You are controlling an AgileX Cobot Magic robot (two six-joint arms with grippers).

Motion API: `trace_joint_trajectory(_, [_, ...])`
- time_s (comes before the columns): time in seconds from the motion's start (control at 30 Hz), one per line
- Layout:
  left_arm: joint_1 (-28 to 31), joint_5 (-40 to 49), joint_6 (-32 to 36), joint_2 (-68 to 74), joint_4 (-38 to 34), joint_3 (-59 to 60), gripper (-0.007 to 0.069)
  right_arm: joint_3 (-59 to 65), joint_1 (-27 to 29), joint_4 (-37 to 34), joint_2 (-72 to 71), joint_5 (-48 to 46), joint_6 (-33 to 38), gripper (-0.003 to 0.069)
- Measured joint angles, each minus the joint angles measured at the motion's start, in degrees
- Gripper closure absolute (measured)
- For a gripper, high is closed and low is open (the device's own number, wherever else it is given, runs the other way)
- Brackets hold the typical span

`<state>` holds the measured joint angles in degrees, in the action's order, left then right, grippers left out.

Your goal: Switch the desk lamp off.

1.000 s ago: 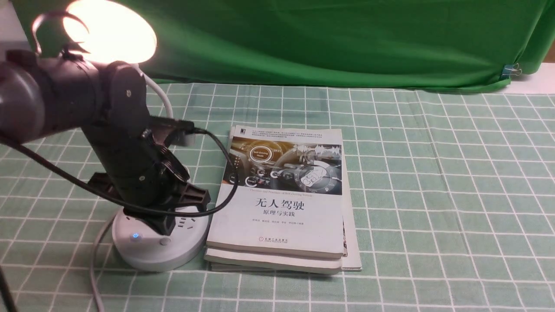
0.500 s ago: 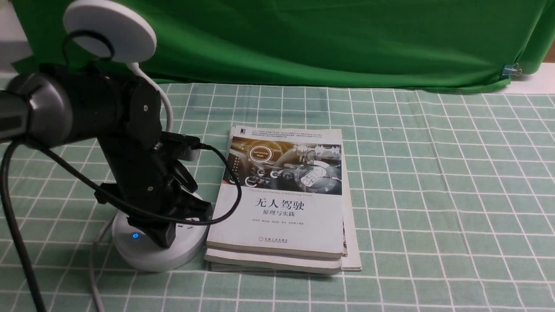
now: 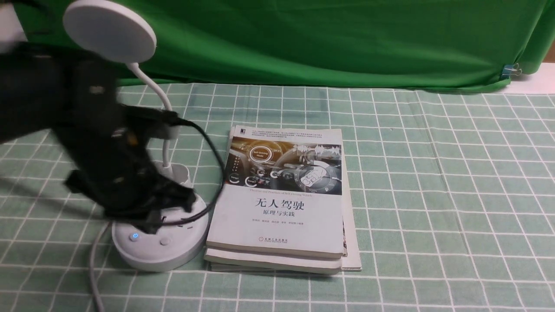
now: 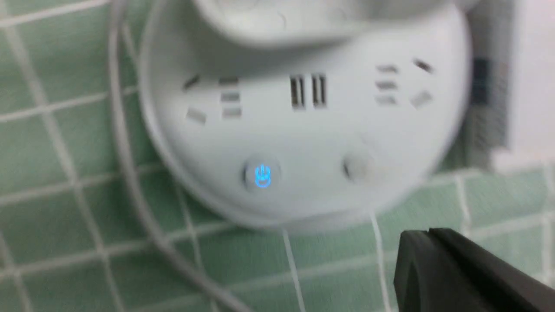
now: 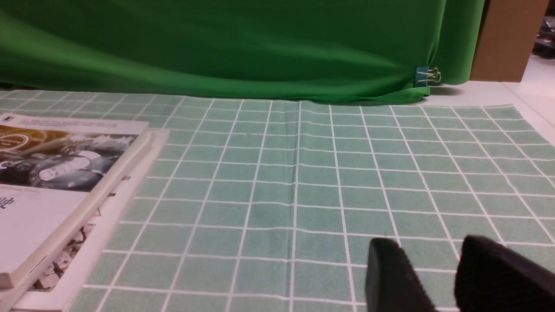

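Note:
The desk lamp's flat round head (image 3: 109, 28) is dark. Its gooseneck (image 3: 164, 104) runs down to the round white base (image 3: 173, 253). The base carries a blue-lit power button (image 3: 135, 236) and a plain grey button (image 3: 164, 241). My left gripper (image 3: 152, 226) is shut and empty. It hovers just above the base, behind the buttons, and is blurred by motion. The left wrist view shows the base (image 4: 303, 130), the blue button (image 4: 262, 175), the grey button (image 4: 357, 167) and the shut left gripper (image 4: 422, 236). My right gripper (image 5: 427, 253) is open and empty, low over the cloth.
A stack of books (image 3: 284, 199) lies right beside the base and shows in the right wrist view (image 5: 52, 173). The lamp's grey cord (image 3: 93, 268) trails toward the front edge. A green backdrop (image 3: 303, 39) hangs behind the checked tablecloth (image 3: 433, 195).
The lamp head was lit one second ago and is now dark. My left gripper pressed down on the base, then rose and shifted left, uncovering the grey button.

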<state>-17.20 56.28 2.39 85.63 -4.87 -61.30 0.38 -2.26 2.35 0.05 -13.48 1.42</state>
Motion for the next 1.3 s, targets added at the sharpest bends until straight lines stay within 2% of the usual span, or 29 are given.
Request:
trace_joint_trajectory(0.27, [0.0, -13.3, 0.0, -30.5, -3.4, 20.3, 0.0624, 0.0, 0.0, 0.0, 0.0, 0.0, 0.0, 0.0417])
trace_joint_trajectory(0.4, [0.0, -23.0, -0.1, -50.4, -5.7, 31.1, 0.0624, 0.0, 0.0, 0.0, 0.0, 0.0, 0.0, 0.0417])
trace_joint_trajectory(0.57, [0.0, -30.4, -0.4, -63.4, -7.3, 39.2, 0.0624, 0.0, 0.0, 0.0, 0.0, 0.0, 0.0, 0.0417])
trace_joint_trajectory(0.83, [0.0, -44.3, -0.4, -67.7, -7.0, 45.7, 0.0624, 0.0, 0.0, 0.0, 0.0, 0.0, 0.0, 0.0417])
trace_joint_trajectory(1.3, [0.0, -45.7, 0.1, -67.7, -5.6, 46.8, 0.0624, 0.0, 0.0, 0.0, 0.0, 0.0, 0.0, 0.0417])
